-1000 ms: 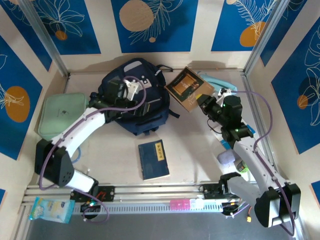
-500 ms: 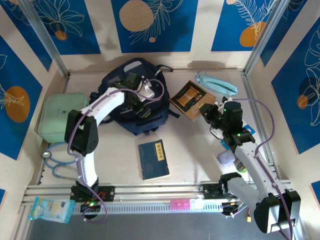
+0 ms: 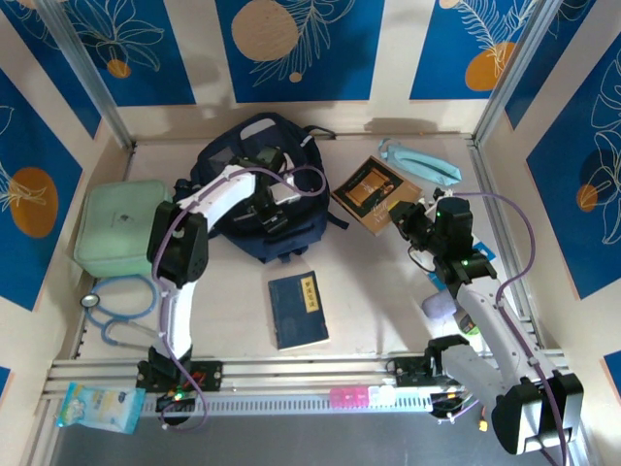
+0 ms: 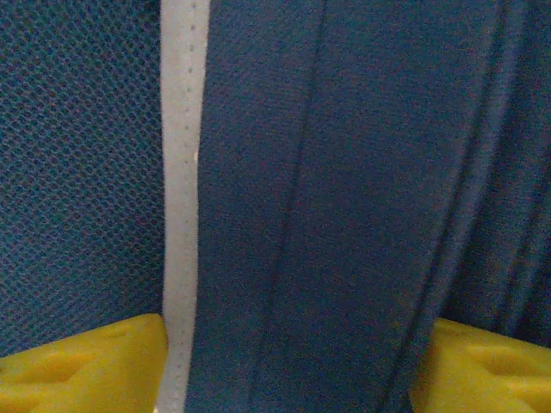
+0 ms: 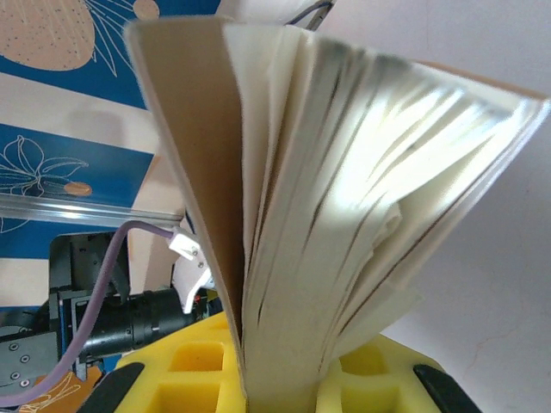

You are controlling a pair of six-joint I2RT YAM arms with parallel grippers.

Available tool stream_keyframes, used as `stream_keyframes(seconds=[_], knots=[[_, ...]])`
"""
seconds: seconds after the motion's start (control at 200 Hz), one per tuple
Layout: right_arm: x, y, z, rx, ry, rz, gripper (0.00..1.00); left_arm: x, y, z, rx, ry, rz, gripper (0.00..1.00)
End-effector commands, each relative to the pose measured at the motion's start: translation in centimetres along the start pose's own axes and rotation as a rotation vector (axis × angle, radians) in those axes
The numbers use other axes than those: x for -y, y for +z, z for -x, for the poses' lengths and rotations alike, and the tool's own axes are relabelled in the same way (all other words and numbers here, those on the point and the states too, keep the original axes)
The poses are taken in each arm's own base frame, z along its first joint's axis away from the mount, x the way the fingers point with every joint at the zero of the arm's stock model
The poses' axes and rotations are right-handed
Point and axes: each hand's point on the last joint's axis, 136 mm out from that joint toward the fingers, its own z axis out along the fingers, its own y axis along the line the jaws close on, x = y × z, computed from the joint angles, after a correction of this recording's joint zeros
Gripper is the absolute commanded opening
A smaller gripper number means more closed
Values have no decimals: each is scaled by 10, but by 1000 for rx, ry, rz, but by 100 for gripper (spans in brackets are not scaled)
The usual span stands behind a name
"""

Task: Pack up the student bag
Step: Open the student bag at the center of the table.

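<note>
At the far left of the table lies a pale mint-green zip case (image 3: 116, 228). A stethoscope (image 3: 112, 313) is coiled just in front of it, and a snack packet (image 3: 95, 408) sits beyond the near rail. The left arm reaches up and across to the student bag (image 3: 296, 231), a navy-blue backpack lying flat at the back of the table, left of centre. The left gripper (image 3: 269, 190) rests on top of the bag's front. Seen from the left wrist, its yellow fingers (image 4: 82, 361) stand well apart, with navy fabric and a pale stripe lying between them. The cloth is so close to the lens that I cannot tell whether it is pinched or merely touched.

In front of the bag, apart from it, a dark blue book (image 3: 298, 310) lies flat. To the right, a brown-covered book (image 3: 369, 189) is clamped at one corner by the right gripper (image 3: 406, 216). The jaws are closed tight on it, and its pages fan open above the fingers. Behind it, near the back-right corner, lies a light-blue pencil case (image 3: 419, 161).
</note>
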Motion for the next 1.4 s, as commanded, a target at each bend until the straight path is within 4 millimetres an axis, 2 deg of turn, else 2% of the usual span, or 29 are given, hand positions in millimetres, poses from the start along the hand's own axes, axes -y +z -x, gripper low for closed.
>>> stream_keyframes(seconds=[0.0, 0.135, 0.24, 0.36, 0.485, 0.605, 0.755, 0.86, 1.0, 1.185, 1.285, 1.395], knots=[[-20, -8, 9, 37, -17, 80, 0, -11, 4, 0, -49, 38, 68, 59], [-21, -8, 9, 36, -11, 80, 0, -11, -4, 10, -13, 27, 79, 37], [-21, -10, 10, 42, -11, 80, 0, -12, -23, 22, 63, 9, 87, 18], [-19, -14, 13, 57, -15, 67, 0, -20, -49, 33, 134, -24, 136, 0], [-15, -23, 21, 101, -27, 40, 0, -28, -80, 41, 214, -68, 183, 0], [-10, -31, 24, 124, -41, 18, 0, -37, -118, 52, 328, -127, 246, 0], [-6, -32, 18, 99, -38, 21, 0, -58, -168, 65, 497, -254, 370, 0], [-12, -31, 10, 66, -50, 75, 0, -76, -197, 69, 615, -386, 454, 0], [-29, -27, -5, -13, -68, 196, 0, -75, -218, 77, 749, -448, 443, 0], [-56, -11, -30, -117, -104, 283, 0, -68, -233, 84, 833, -442, 412, 0], [-76, 4, -44, -166, -138, 315, 0, -67, -236, 84, 835, -439, 411, 0], [-78, 35, -58, -208, -99, 262, 0, -66, -240, 84, 847, -443, 402, 0]])
